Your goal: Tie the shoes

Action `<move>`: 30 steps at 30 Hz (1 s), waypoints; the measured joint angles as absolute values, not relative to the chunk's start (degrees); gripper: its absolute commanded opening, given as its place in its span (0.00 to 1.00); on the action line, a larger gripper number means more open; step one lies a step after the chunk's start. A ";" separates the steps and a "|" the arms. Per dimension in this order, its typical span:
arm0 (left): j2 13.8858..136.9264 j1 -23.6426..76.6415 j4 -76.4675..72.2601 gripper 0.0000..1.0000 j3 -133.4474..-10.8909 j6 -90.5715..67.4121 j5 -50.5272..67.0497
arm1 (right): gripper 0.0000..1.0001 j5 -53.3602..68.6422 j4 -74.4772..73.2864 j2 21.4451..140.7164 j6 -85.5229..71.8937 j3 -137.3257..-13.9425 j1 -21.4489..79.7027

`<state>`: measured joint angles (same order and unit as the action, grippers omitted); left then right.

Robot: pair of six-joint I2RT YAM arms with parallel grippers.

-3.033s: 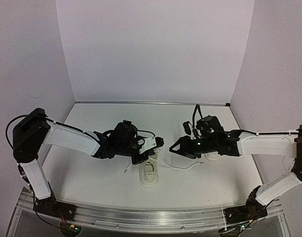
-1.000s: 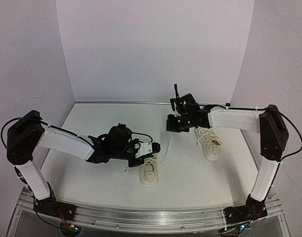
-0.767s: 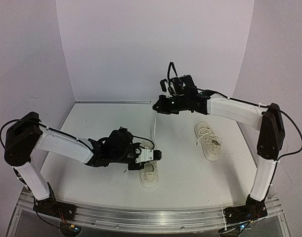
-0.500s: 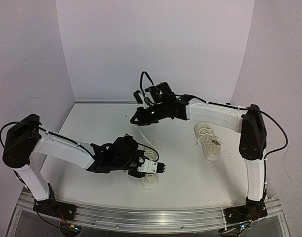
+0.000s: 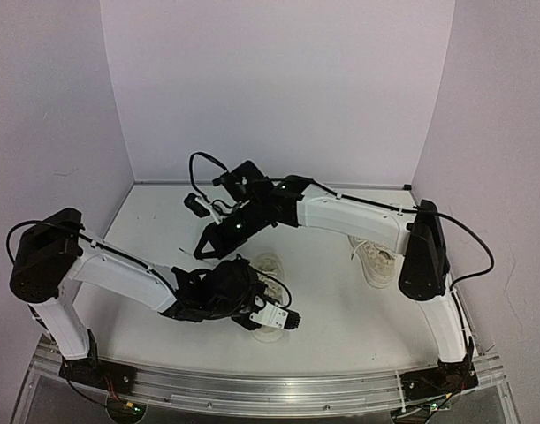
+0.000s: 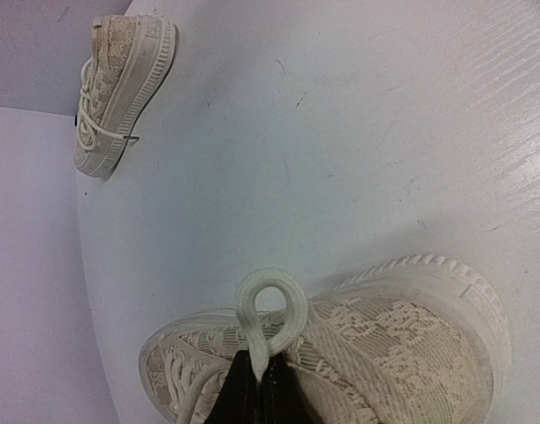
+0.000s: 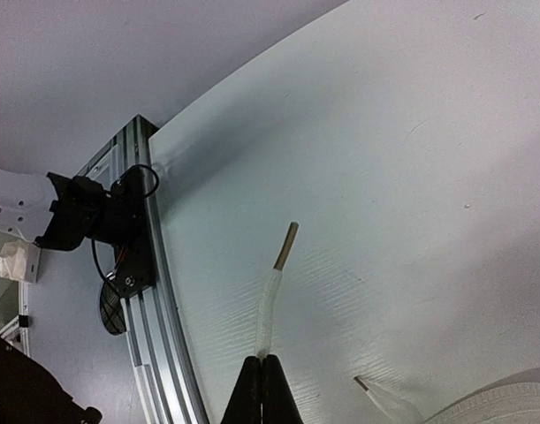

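White tabletop point(image 5: 358, 318), lavender walls point(image 5: 278, 88); our cream fabric sneakers point(image 5: 373, 261) lie lengthwise near-to-far. Left gripper point(image 6: 259, 387) pinches a lace loop point(image 6: 271, 303), right gripper point(image 7: 262, 387) a lace tip point(image 7: 276, 278).

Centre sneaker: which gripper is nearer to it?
Left. The left gripper is right at the centre sneaker, pinching its lace loop. The right gripper is off to the sneaker's left and farther back, clamped on a lace end.

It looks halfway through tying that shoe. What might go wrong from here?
The right end effector pinches the lace close to its tip, so a hard tug might slip it free. The left end effector holds a small loop; pulling could collapse it or drag the shoe across the table.
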<state>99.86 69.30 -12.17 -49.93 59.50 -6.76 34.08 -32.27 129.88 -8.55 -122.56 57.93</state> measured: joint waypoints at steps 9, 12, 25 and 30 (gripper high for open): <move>100.90 69.69 -12.01 0.00 -50.65 60.07 -7.75 | 0.58 36.93 -37.99 131.99 -4.99 -124.49 57.98; 100.90 69.69 -12.03 0.00 -50.68 60.05 -7.77 | 0.58 36.85 -38.28 131.39 -4.83 -124.08 57.26; 100.75 68.31 -14.83 0.00 -49.32 55.47 -5.42 | 0.56 33.27 -24.91 98.53 -13.88 -86.31 40.09; 98.54 64.68 -16.49 0.00 -47.59 50.51 0.63 | 0.56 32.61 -16.28 86.48 -19.33 -69.07 40.34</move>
<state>98.54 64.68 -16.49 -47.59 50.51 0.63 32.61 -16.28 86.48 -19.33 -69.07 40.34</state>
